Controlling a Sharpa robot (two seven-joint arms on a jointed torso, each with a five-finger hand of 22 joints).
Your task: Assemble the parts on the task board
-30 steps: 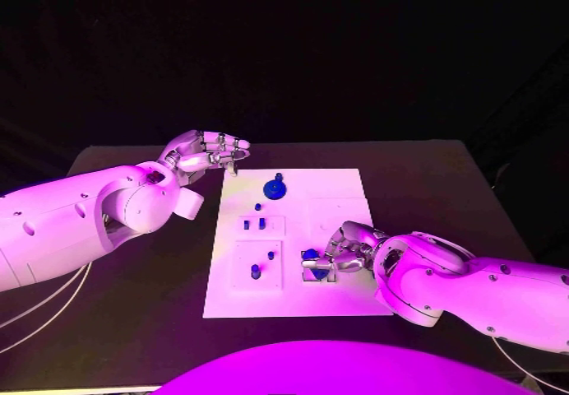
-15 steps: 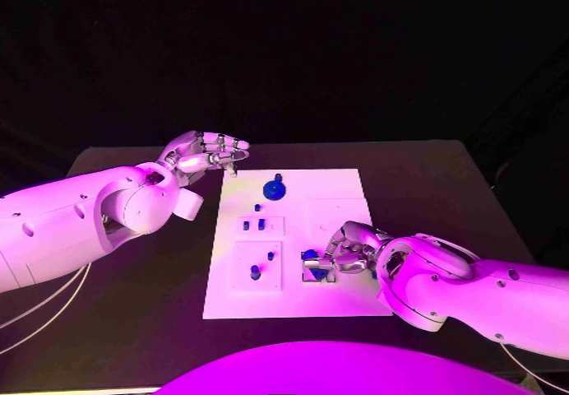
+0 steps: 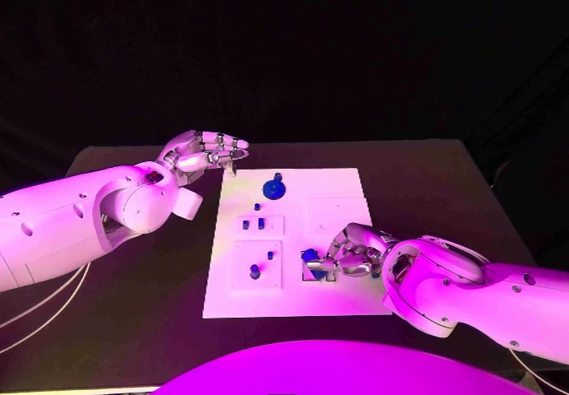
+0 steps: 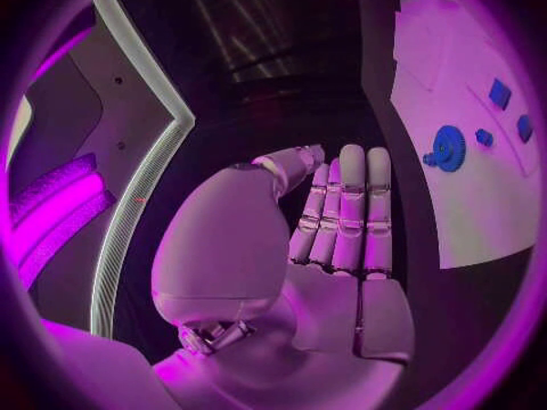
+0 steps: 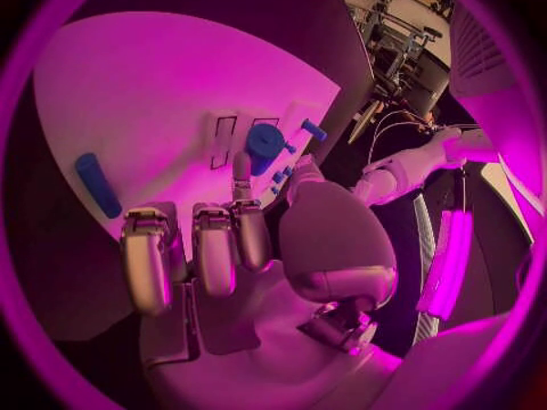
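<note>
Starting left: left hand (image 3: 204, 153) hovers over the black table (image 3: 131, 288) just off the far-left corner of the task board (image 3: 338, 185), fingers curled in, nothing in them; left wrist view shows the fingers (image 4: 347, 210) lying together, palm bare. Task board is the white plate mid-table, long axis running away from the robot. No brand, label or writing readable on the board or on either arm. Parts on the board in the head view, left to right: one small blue peg (image 3: 255, 271) in the near-left recessed panel with a smaller blue dot (image 3: 270, 255) just beyond it; two short blue pieces (image 3: 252, 223) side by side in the panel above, one more blue bit (image 3: 257, 206) just beyond that; one round blue gear-like part (image 3: 274, 189) near the far edge, a small knob on its far side. The left wrist view gives the gear (image 4: 446, 148) as toothed, with three small blue pieces near it. Right hand (image 3: 344, 257) is held above the board's near-right area, fingers closed around a blue part (image 3: 311, 256); can't tell if it is seated in the board. Right wrist view: a blue round-headed part (image 5: 265, 143) at the fingertips (image 5: 242, 169), one blue cylinder (image 5: 97, 185) lying flat on the board apart from the hand.
</note>
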